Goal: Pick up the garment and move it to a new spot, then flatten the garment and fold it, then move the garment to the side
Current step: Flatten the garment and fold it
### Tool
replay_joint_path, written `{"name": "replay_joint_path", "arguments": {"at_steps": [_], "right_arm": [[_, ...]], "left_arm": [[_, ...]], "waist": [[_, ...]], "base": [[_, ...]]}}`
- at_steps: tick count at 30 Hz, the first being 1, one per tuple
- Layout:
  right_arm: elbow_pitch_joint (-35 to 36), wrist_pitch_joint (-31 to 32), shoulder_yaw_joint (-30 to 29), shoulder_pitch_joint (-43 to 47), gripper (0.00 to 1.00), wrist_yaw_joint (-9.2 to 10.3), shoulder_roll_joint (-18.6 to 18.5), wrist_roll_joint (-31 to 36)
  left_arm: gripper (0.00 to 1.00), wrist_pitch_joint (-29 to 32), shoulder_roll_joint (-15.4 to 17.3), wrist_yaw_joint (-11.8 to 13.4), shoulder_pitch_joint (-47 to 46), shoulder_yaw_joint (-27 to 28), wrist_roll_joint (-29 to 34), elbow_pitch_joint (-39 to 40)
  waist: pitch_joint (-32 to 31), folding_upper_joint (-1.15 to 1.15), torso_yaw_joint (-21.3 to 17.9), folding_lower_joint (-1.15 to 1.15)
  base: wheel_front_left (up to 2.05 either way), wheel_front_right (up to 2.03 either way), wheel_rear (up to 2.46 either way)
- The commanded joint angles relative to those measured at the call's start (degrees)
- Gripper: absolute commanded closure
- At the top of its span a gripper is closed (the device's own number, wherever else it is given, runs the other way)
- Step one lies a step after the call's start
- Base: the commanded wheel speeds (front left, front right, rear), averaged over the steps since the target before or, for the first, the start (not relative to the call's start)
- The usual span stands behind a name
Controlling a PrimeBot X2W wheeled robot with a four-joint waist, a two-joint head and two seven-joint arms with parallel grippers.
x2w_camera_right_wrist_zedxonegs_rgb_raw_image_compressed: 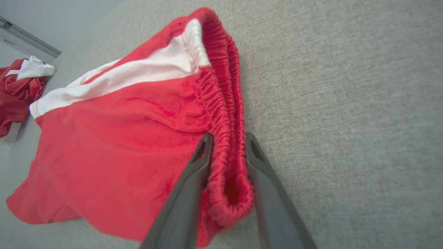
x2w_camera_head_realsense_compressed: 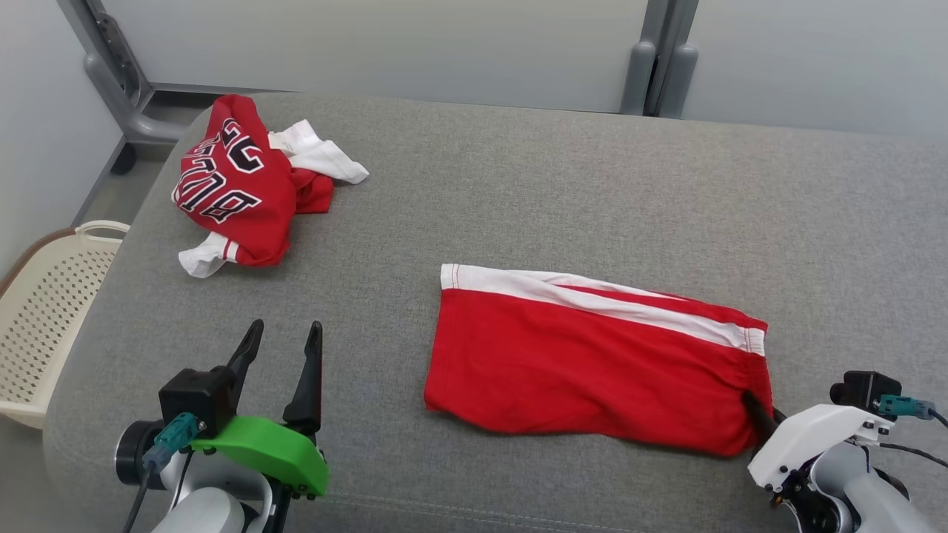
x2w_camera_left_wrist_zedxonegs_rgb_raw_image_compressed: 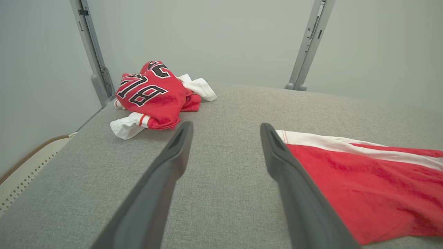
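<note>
Lying flat on the grey fabric-covered table (x2w_camera_head_realsense_compressed: 555, 192), the red shorts (x2w_camera_head_realsense_compressed: 592, 363) are the thing to steer by. They are spread roughly smooth, with a white stripe (x2w_camera_head_realsense_compressed: 592, 292) running along their far edge. Their gathered elastic waistband (x2w_camera_right_wrist_zedxonegs_rgb_raw_image_compressed: 221, 86) is at the end toward the robot's right.

The right claw (x2w_camera_right_wrist_zedxonegs_rgb_raw_image_compressed: 228, 136) is at the near corner of that waistband. Its two dark fingers stand on either side of the bunched elastic and are closing on it, but the claw does not yet have the shorts pinched between them. The cloth there is rucked into a small fold. The rest of the shorts rests on the table, not lifted.

To the left of the shorts, off their open leg end and apart from them, the left claw (x2w_camera_head_realsense_compressed: 286, 329) hovers over bare grey fabric. Its fingers are spread wide with nothing between them, and they touch no cloth.

Farther from the shorts, beyond their leg end and toward the table's far left corner, a red jersey (x2w_camera_head_realsense_compressed: 237, 185) sits in a crumpled heap. It has black, white-edged lettering and white trim. It lies well apart from the shorts.

Left of the shorts again, past the table's edge and lower down, stands a cream perforated laundry basket (x2w_camera_head_realsense_compressed: 44, 311).
</note>
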State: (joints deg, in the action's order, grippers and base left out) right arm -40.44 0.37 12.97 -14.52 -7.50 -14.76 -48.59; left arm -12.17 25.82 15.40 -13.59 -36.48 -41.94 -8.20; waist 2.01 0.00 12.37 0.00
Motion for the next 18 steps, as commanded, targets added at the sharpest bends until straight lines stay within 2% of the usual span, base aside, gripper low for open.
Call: {"name": "replay_joint_path", "arguments": {"at_steps": [1,8,18], "right_arm": [[-0.3,-0.7,0.4,-0.7,1.00,0.02,-0.6,-0.8],[-0.7,-1.3,1.1,-2.1,1.00,0.03,-3.2,-5.5],[-2.7,1.4,-0.1,-3.8,1.00,0.02,-10.2,-7.5]], "left_arm": [[0.00,0.1,0.0,0.3,-0.4,0.0,0.5,-0.2],[0.00,0.5,0.6,0.4,0.7,-0.3,-0.1,0.0],[0.00,0.9,0.0,0.4,0.3,-1.2,0.1,1.2]], "waist": [[-0.3,0.00,-0.2,0.00],[-1.1,0.00,-1.6,0.00],[-2.5,0.00,-3.4,0.00]], "base": [[0.00,0.00,0.00],[0.00,0.00,0.00],[0.00,0.00,0.00]]}}
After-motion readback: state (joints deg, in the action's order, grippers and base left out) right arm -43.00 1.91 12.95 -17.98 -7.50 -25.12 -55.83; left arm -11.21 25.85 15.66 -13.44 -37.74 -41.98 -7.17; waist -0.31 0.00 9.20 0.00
